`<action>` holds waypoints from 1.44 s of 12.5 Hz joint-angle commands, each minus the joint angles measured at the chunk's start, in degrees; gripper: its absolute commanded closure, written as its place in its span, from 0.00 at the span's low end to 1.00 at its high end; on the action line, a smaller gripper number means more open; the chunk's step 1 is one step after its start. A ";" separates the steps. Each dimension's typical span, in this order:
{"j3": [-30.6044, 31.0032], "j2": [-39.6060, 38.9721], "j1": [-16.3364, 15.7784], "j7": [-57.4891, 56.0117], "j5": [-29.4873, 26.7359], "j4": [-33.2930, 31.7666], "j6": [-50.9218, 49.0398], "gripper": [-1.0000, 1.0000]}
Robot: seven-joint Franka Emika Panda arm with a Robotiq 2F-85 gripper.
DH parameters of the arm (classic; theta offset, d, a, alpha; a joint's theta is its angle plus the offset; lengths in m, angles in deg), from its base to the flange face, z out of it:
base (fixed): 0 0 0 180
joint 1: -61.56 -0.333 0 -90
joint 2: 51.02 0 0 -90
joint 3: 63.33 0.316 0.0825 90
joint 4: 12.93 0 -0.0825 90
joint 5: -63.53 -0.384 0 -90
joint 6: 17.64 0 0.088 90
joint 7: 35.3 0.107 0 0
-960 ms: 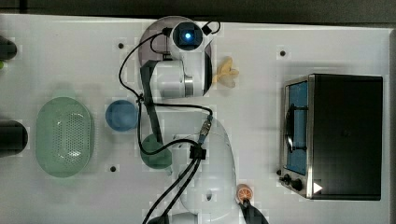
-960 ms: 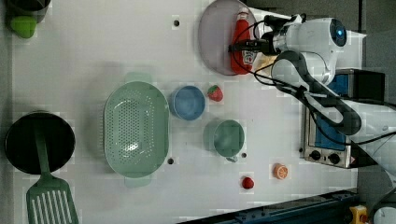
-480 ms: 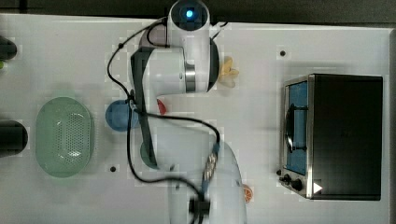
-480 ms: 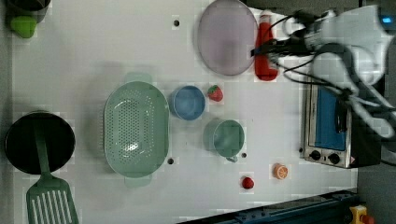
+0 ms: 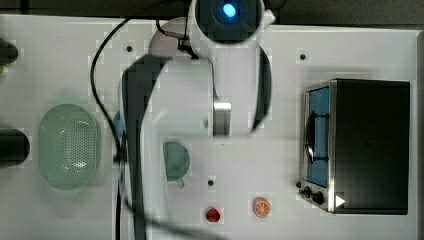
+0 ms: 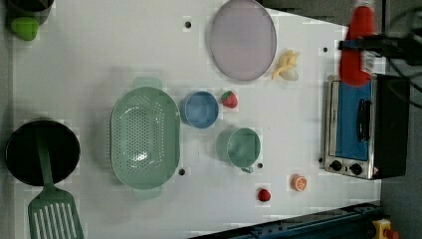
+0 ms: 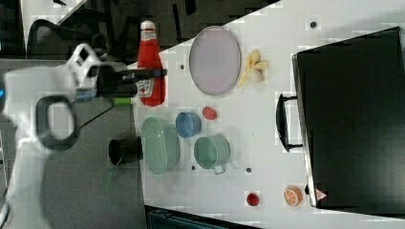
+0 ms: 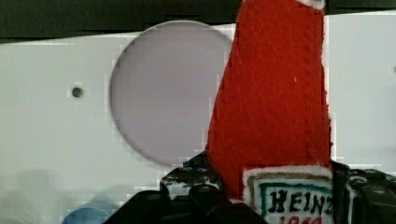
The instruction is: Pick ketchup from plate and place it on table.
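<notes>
The gripper (image 7: 143,76) is clenched across the label band of the ketchup (image 7: 150,71), which hangs in the air clear of the plate (image 7: 214,59); in the right view the bottle sits at about nine o'clock from the plate, its long axis running twelve to six with the cap at twelve. The table (image 6: 99,59) offers the most bare room toward nine o'clock of the plate in the left view, while the banana (image 6: 286,64) and toaster oven (image 6: 366,129) crowd the three and four o'clock sides.

White table (image 6: 99,50) bears plate (image 6: 242,40), colander (image 6: 144,137).
</notes>
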 commanded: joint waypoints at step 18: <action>-3.87 -1.83 2.33 2.47 -1.35 -42.22 32.40 0.06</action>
